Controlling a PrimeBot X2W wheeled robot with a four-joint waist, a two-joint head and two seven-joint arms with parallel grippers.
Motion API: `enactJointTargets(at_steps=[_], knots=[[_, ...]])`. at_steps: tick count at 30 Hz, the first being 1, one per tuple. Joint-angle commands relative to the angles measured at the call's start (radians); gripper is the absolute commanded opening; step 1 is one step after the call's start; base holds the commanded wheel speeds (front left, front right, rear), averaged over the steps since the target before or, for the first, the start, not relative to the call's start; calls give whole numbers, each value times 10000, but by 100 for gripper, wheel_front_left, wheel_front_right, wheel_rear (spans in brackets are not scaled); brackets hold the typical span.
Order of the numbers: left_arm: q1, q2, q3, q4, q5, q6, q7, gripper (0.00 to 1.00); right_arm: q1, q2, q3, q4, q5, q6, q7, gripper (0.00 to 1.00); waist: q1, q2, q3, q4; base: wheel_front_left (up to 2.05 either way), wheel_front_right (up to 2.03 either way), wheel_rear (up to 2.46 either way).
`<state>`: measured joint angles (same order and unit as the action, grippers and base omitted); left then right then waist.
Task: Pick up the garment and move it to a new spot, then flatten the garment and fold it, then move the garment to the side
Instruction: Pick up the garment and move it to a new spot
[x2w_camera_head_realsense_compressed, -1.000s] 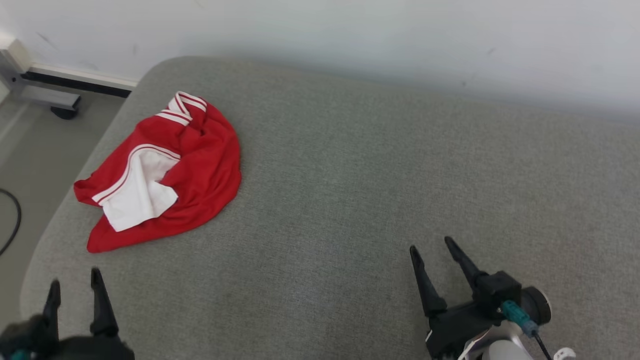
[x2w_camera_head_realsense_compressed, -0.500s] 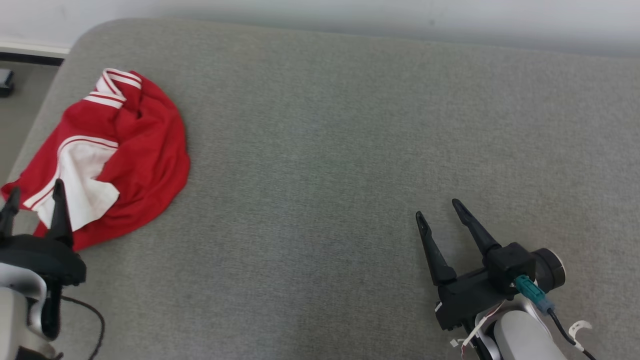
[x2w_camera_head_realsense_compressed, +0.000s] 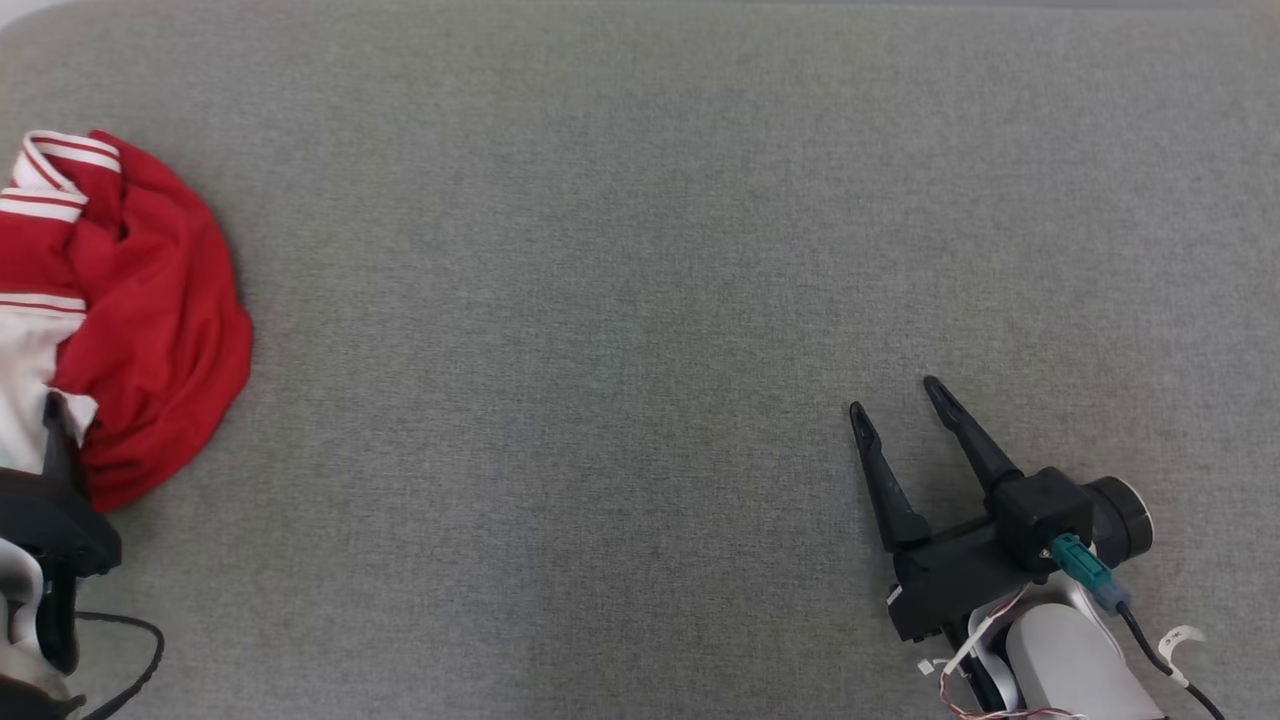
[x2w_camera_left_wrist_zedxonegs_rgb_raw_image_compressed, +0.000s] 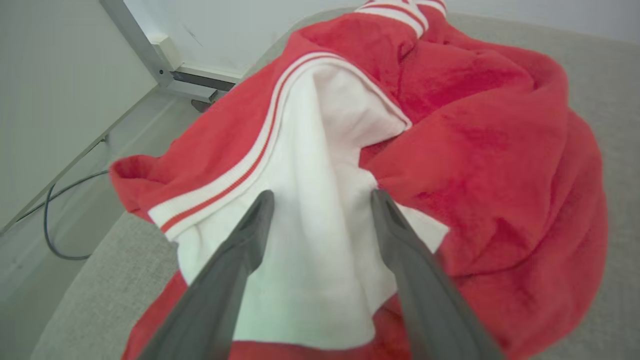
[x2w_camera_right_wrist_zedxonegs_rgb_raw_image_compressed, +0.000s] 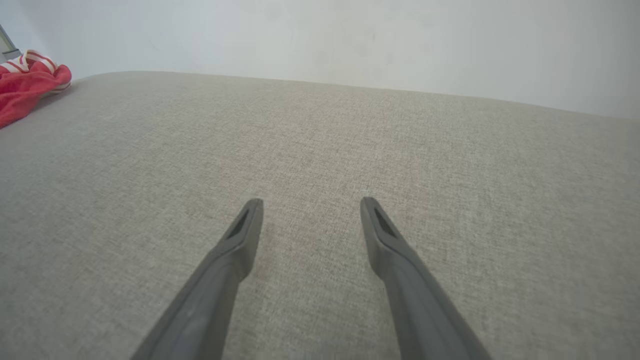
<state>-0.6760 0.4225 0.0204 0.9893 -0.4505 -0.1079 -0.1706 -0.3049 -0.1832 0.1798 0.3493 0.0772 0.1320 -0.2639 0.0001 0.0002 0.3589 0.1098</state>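
Note:
The garment (x2w_camera_head_realsense_compressed: 150, 300) is a crumpled red top with white striped trim and a white panel, lying at the left end of the grey cushioned surface (x2w_camera_head_realsense_compressed: 620, 300). In the left wrist view my left gripper (x2w_camera_left_wrist_zedxonegs_rgb_raw_image_compressed: 322, 195) is open, its two fingers spread just over the garment's (x2w_camera_left_wrist_zedxonegs_rgb_raw_image_compressed: 500, 150) white panel, with nothing pinched. One left finger (x2w_camera_head_realsense_compressed: 58, 440) pokes up at the garment's near edge in the head view. My right gripper (x2w_camera_head_realsense_compressed: 895, 396) is open and empty over bare cushion at the lower right, far from the garment. The right wrist view has the right gripper (x2w_camera_right_wrist_zedxonegs_rgb_raw_image_compressed: 311, 201) and the garment (x2w_camera_right_wrist_zedxonegs_rgb_raw_image_compressed: 25, 85) at far left.
The cushioned surface's rounded left edge (x2w_camera_left_wrist_zedxonegs_rgb_raw_image_compressed: 100, 260) drops to the floor, where a dark cable (x2w_camera_left_wrist_zedxonegs_rgb_raw_image_compressed: 55, 200) and a metal frame leg (x2w_camera_left_wrist_zedxonegs_rgb_raw_image_compressed: 150, 55) sit by the wall. A pale wall (x2w_camera_right_wrist_zedxonegs_rgb_raw_image_compressed: 350, 40) runs behind the surface. Bare cushion stretches between the garment and the right gripper.
The head camera has swung, so the garment now sits at the picture's left edge. My left gripper has come forward over the garment's near white panel. Both grippers stay open.

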Motion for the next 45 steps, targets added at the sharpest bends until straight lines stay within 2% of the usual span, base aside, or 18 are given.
enactJointTargets(at_steps=[1, 4, 5, 6, 7, 8, 16, 23, 27, 33, 37, 39, 40, 45], knots=[[-94, 5, 18, 96, -47, 75, -73, 100, -69, -37, -6, -30, 6, -28, -1, 100, -1, -2, 182, -146, 0, 0, 0], [-258, -21, -43, 428, 84, 324, -268, 100, -56, -34, -8, -11, 27, -28, 1, 100, -1, -2, 218, -183, 0, 0, 0], [-292, -35, -49, 525, 80, 381, -349, 90, -40, -18, -5, 3, 24, -28, 1, 100, -1, -2, 211, -190, 0, 0, 0], [-308, -57, -66, 612, 87, 398, -420, 47, -23, -6, -1, 24, 30, -28, 1, 100, -1, -2, 195, -187, 0, 0, 0], [-336, -66, -79, 684, 101, 423, -495, 35, -5, 7, -2, 47, 40, -28, 1, 100, -1, -2, 166, -179, 0, 0, 0], [-372, -77, -97, 764, 125, 443, -546, 0, 19, 25, -9, 76, 52, -28, 1, 100, -1, -2, 122, -165, 0, 0, 0], [-688, 156, -354, 941, 314, 172, -868, 0, 51, 310, 121, 303, 143, -28, -1, 100, -1, -2, -370, -163, 0, 0, 0], [-1407, 320, -1047, 41, 749, -162, -949, 0, 227, 592, 109, 517, 296, -28, -1, 100, -1, -2, -995, -326, 0, 0, 0], [-1743, 90, -1537, -744, 813, -230, -941, 0, 319, 772, 39, 623, 403, -28, 1, 100, -1, -2, -1370, -578, 0, 0, 0], [-1416, -714, -2375, -2254, 478, -213, -945, 0, 494, 1014, -162, 709, 520, -28, -1, 100, -1, -2, -1764, -1098, 0, 0, 0], [-926, -1492, -3215, -3151, 357, -216, -947, 0, 621, 1131, -298, 729, 564, -28, -1, 100, -1, -2, -1898, -1550, 0, 0, 0], [-605, -2006, -3604, -3355, 238, -217, -949, 0, 636, 1164, -370, 737, 605, -28, -1, 100, -1, -2, -1943, -1809, 0, 0, 0], [-605, -2006, -3604, -3355, 238, -217, -949, 0, 636, 1164, -370, 737, 605, -28, -1, 100, -1, -2, -1943, -1809, 0, 0, 0], [-61, -3041, -4710, -3391, 416, -214, -949, 0, 552, 1241, -480, 690, 599, -28, -1, 100, -1, -2, -1914, -2559, 0, 0, 0]])
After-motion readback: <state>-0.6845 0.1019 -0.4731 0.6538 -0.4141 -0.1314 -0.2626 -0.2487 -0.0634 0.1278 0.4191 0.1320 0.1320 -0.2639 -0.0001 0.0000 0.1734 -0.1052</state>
